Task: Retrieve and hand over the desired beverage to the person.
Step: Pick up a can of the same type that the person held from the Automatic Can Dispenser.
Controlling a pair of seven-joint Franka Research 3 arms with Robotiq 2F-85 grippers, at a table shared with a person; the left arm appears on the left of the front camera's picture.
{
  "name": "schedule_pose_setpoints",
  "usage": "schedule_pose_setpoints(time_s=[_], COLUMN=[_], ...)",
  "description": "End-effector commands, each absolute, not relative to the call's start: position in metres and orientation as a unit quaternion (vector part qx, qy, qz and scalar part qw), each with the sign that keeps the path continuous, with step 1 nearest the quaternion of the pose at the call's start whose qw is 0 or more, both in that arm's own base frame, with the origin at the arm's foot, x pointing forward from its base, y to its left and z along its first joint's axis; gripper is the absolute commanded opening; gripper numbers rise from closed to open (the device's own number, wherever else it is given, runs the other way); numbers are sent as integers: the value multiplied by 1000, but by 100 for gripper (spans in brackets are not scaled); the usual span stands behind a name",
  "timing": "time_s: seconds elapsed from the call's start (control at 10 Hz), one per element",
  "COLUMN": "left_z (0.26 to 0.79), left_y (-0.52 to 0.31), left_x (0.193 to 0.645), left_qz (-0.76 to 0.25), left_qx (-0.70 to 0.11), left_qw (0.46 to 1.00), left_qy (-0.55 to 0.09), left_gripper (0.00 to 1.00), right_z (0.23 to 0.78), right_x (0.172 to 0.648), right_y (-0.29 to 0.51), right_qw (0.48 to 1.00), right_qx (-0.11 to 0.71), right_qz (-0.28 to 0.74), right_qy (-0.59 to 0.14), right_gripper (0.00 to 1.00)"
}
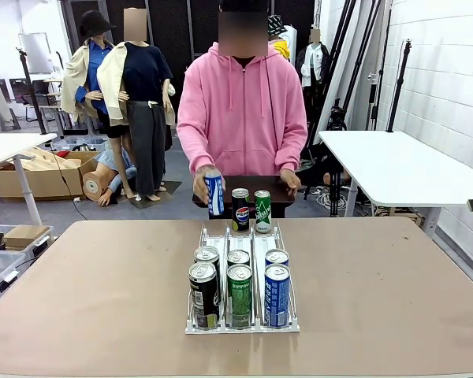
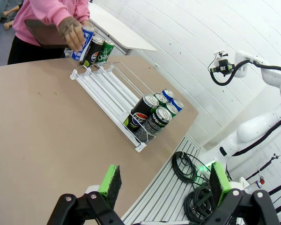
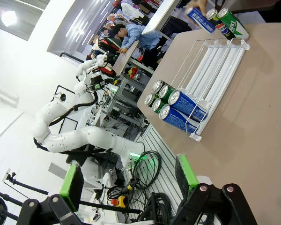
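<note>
The person [image 1: 240,102] in a pink hooded sweatshirt stands at the far side of the table. One hand holds a blue can [image 1: 214,194] [image 2: 82,40] [image 3: 199,18] upright at the far left end of the white three-lane rack [image 1: 238,239] [image 2: 103,86] [image 3: 220,56]. A black Pepsi can [image 1: 240,209] and a green can [image 1: 262,211] stand beside it. Several cans [image 1: 240,293] [image 2: 152,112] [image 3: 171,101], black, green and blue, fill the rack's near end. My left gripper [image 2: 165,183] and right gripper [image 3: 129,180] hang open with nothing between them, off the table's near edge, well away from the rack.
The brown table [image 1: 102,276] has wide bare areas on both sides of the rack. The person holds a dark board [image 1: 280,189] at waist height. White tables [image 1: 394,165] stand behind at right and left. Cables [image 2: 187,168] lie on the ribbed metal mount beside the near edge.
</note>
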State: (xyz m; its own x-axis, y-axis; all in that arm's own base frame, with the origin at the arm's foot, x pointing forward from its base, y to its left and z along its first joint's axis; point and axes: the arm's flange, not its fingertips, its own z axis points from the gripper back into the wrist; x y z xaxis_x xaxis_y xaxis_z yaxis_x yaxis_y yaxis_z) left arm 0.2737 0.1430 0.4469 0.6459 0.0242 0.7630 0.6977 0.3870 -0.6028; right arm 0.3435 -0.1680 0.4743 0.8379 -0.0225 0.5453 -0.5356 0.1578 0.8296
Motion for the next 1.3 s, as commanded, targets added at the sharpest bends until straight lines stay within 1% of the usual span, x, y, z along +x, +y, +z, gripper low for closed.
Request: schedule_pose_setpoints(time_s=[0.0, 1.2], left_z=[449, 449], left_y=[143, 143], left_x=[273, 273], left_qz=[-225, -225], left_qx=[-509, -509], left_qw=[748, 748], left_qy=[-361, -361], left_gripper=[100, 100], right_z=[474, 474], right_x=[344, 344], right_y=[-168, -168], right_qw=[727, 727], right_qx=[625, 625], right_qz=[177, 177], right_qy=[-223, -223], right_gripper=[100, 100])
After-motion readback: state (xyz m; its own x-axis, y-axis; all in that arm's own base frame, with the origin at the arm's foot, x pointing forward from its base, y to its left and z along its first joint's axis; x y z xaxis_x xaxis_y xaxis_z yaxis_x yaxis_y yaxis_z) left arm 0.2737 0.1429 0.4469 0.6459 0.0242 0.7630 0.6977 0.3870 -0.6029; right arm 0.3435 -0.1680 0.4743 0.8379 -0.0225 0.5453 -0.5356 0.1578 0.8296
